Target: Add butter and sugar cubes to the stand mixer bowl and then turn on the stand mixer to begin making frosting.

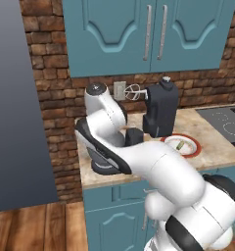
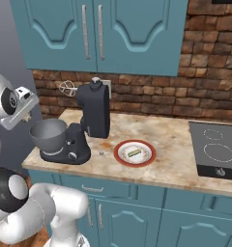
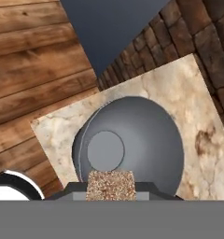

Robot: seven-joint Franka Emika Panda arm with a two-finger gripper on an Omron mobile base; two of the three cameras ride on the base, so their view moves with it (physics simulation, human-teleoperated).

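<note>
The tool (image 3: 111, 196) is gripping a speckled brown sugar cube (image 3: 111, 185) and hovering directly above the open mouth of the round matte grey metal bowl (image 3: 132, 140).

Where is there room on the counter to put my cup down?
There is bare counter between the red plate and the stove, and more behind the plate along the brick wall. The left end is crowded: the black mixer and its grey bowl stand there, with the gripper over the bowl holding a brown cube.
</note>
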